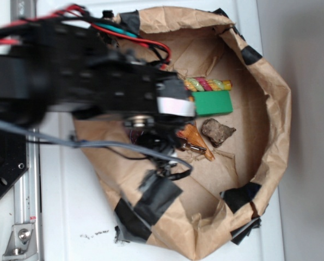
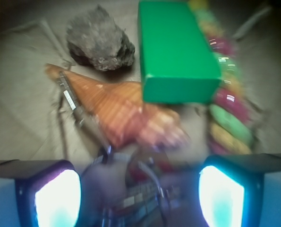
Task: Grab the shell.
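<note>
The hand [image 2: 139, 189] is seen spread wide in the wrist view, its two fingers [image 2: 53, 196] at the lower corners with nothing held between them. The shell [image 2: 123, 113] is found just ahead of the hand, lying flat on the brown paper of the bag [image 1: 270, 109], wide knobbly end nearest the hand and toward the right finger, point aimed away to the left. A key bunch [image 2: 131, 189] is seen blurred between the fingers, with one key [image 2: 72, 101] laid along the shell's left edge; contact with the fingers cannot be told. A green block [image 2: 175, 49] is placed beyond the shell on the right, touching or overlapping its wide end. A twisted coloured rope [image 2: 227, 90] is laid along the block's far right side. A dark rock [image 2: 100, 40] is seen beyond the shell's point on the left, close but apart. In the exterior view the arm [image 1: 85, 76] is reached into the bag on the white worktop [image 1: 69, 217], hiding part of the shell.
</note>
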Controlling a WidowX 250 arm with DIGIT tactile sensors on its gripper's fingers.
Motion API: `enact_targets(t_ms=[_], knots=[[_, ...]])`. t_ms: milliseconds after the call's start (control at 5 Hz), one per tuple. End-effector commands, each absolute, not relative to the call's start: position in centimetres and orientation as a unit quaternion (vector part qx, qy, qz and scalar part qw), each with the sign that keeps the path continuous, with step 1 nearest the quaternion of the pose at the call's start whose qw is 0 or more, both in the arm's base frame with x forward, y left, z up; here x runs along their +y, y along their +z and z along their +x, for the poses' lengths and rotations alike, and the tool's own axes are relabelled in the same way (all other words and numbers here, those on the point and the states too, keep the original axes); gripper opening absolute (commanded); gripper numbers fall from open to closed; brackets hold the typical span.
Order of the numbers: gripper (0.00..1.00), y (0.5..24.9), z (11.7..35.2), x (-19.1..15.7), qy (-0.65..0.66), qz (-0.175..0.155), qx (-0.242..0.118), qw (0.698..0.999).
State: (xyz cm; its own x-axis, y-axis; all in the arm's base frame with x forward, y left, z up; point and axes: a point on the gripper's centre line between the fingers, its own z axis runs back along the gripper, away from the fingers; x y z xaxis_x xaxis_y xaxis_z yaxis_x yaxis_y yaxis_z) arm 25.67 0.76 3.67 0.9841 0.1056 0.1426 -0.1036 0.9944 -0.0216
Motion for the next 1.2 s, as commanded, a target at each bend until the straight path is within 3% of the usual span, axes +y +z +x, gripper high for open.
enact_targets(t_ms=[0,400,800,1000], knots=[[1.0,6.7,28.9,1.9,0.089,-0.043,-0.105,0.99],[1.0,4.1,29.0,2.5,0.086,-0.038,-0.078,0.993],[1.0,1.2,29.1,-0.7,0.064,-0.051,-0.042,0.996],[1.0,1.4,30.6,-3.7,0.015,-0.1,-0.044,0.994]])
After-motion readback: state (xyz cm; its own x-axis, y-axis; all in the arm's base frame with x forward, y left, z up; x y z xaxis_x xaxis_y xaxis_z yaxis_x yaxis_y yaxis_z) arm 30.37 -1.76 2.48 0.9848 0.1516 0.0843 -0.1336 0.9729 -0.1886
